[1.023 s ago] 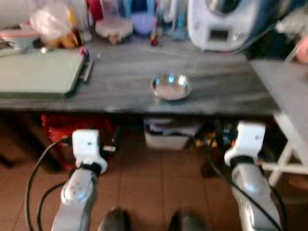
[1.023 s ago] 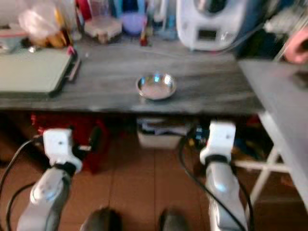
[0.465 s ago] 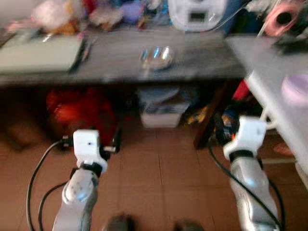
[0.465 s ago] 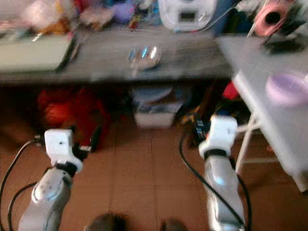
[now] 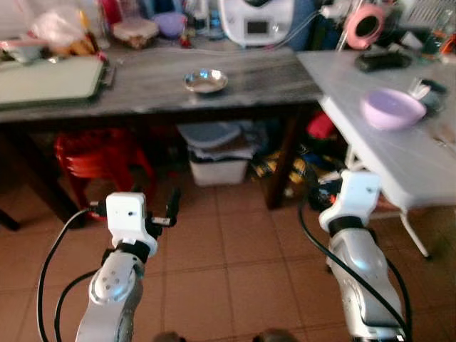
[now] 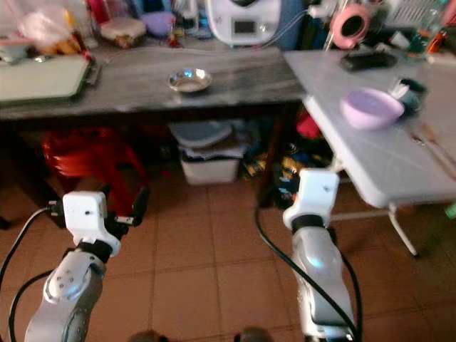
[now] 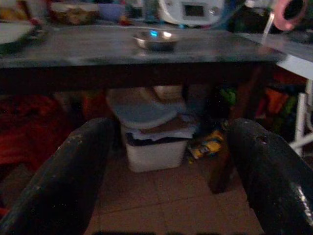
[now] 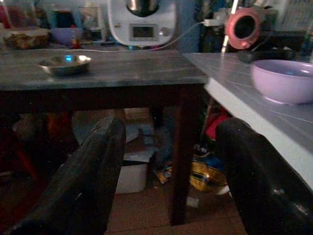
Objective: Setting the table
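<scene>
A small steel bowl (image 5: 206,80) sits on the long grey counter (image 5: 157,89) ahead of me. A lilac bowl (image 5: 392,109) rests on the white table (image 5: 399,164) to my right, with a dark cup (image 5: 417,87) just behind it. My left gripper (image 7: 166,181) is held at about table-top height over the tiled floor, fingers (image 7: 73,181) wide apart and nothing between them. My right gripper (image 8: 168,176) is likewise open and empty, pointing at the counter's leg and the white table's edge. Both arms (image 5: 117,271) hang in front of me, well short of the counter.
A white kitchen machine (image 5: 256,21), containers and bags crowd the counter's back; a green board (image 5: 50,82) lies at its left. Under it stand a red stool (image 5: 100,153) and a white bin (image 5: 217,160). A pink round object (image 5: 365,25) and dark items sit on the white table.
The camera has pulled back and swung right: the counter and steel bowl now look farther and to the left, and the white table with the lilac bowl has come into view. Arms unchanged.
</scene>
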Controlling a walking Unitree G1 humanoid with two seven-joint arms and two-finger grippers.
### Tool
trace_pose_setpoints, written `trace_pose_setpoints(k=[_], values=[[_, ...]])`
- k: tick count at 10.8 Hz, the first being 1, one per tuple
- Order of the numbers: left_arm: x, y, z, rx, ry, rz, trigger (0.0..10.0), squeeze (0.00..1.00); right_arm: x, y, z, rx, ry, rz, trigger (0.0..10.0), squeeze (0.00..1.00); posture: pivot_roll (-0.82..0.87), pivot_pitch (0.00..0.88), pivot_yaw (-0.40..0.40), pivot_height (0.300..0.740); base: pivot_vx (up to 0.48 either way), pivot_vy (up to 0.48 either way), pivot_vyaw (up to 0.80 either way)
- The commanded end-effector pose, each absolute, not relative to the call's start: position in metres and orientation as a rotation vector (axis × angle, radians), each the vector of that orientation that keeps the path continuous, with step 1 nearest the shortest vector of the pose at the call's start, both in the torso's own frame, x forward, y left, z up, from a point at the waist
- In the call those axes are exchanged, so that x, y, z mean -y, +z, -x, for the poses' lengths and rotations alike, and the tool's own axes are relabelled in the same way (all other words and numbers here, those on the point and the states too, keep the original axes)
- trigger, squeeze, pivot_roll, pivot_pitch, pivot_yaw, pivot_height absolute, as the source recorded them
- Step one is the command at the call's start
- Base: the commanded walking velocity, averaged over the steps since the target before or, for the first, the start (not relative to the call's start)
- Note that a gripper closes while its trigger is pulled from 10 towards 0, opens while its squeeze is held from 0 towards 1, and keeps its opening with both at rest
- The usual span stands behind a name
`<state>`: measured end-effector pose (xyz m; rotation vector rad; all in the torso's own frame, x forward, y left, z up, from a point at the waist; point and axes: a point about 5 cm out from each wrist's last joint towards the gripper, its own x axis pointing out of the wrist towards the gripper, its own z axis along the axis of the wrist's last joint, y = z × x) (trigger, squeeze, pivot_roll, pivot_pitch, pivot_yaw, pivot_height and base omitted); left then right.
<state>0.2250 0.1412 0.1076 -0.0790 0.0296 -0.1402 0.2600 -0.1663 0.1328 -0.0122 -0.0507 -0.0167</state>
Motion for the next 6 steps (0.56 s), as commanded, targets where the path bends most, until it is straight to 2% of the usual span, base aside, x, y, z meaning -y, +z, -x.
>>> trace_pose_setpoints(k=[1,6], values=[[-0.1342,0.1120,-0.2245,-0.011,-0.171,0.073,10.0,0.00,0.1704,0.1347,-0.2605,0.060,-0.023,0.017,10.0,0.00,-0.02,0.073,0.025,0.740,0.259,-0.401,0.00],[-0.1312,0.1121,-0.2261,-0.015,-0.189,0.051,10.0,0.00,0.1682,0.1379,-0.2627,0.071,-0.005,0.013,10.0,0.00,-0.03,0.074,0.025,0.740,0.303,-0.368,0.00]])
